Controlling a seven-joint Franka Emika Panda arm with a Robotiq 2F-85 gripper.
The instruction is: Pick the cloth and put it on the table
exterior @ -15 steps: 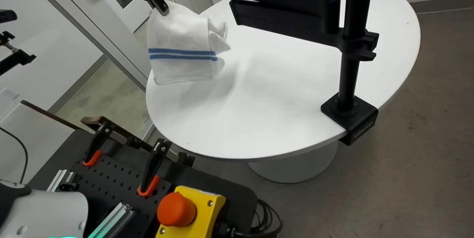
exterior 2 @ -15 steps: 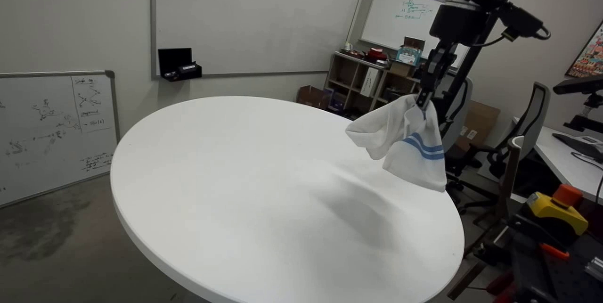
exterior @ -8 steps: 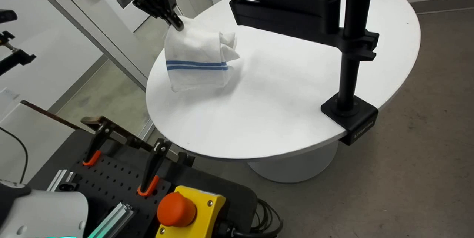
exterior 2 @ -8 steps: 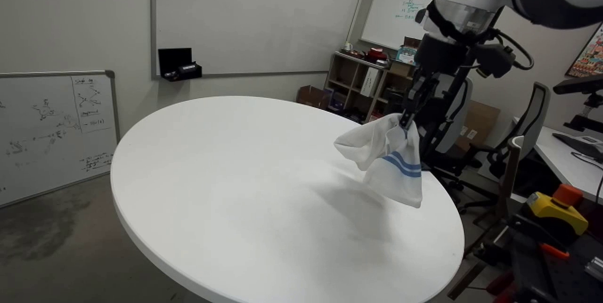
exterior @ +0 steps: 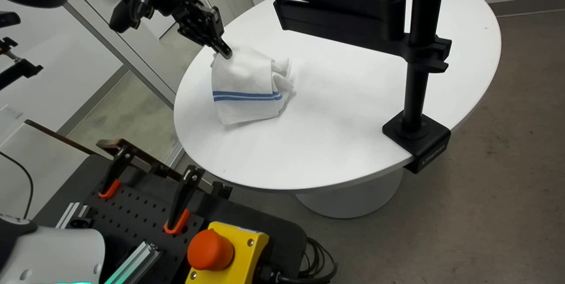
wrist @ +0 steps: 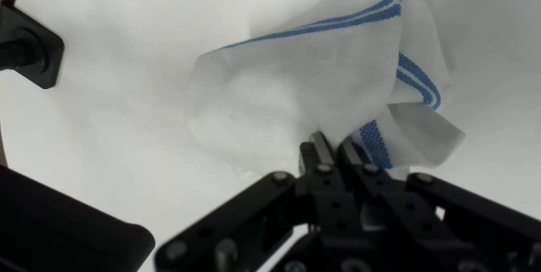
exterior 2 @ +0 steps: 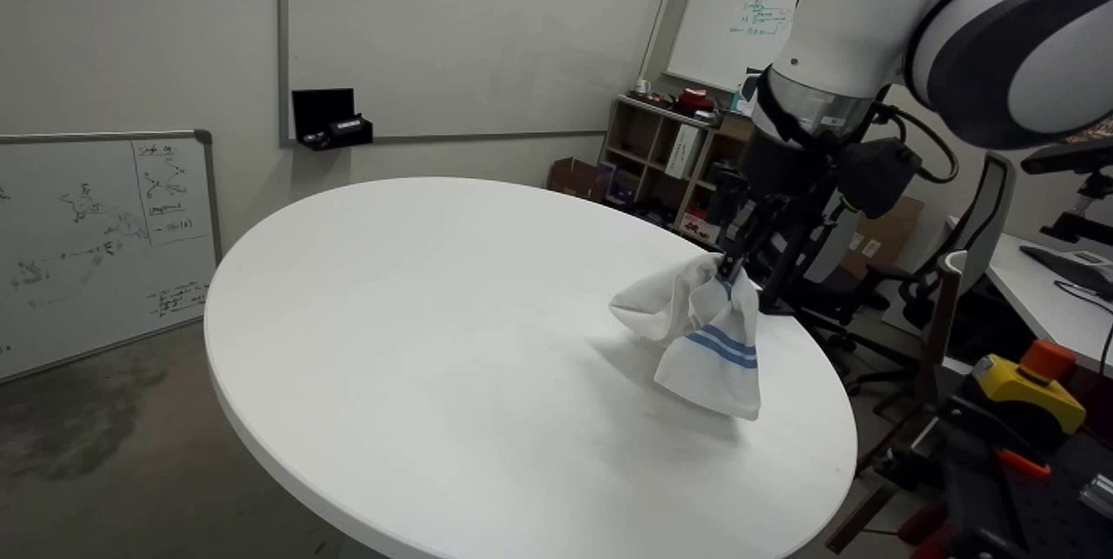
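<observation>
Two fingers (wrist: 323,149) of the tool (wrist: 333,143) pinch the blue-striped white dish towel (exterior: 245,78) by a gathered fold, so it hangs over the left of the round white worktop (exterior: 318,156) in an exterior view. Whether its hem touches, I cannot tell. To lay it well, lower gently until most folds bear on the surface, then part the fingers wide and rise straight up so nothing snags. Letting go high would probably crumple it; steer clear of the black clamp-mounted pole (exterior: 416,89) at the right.
</observation>
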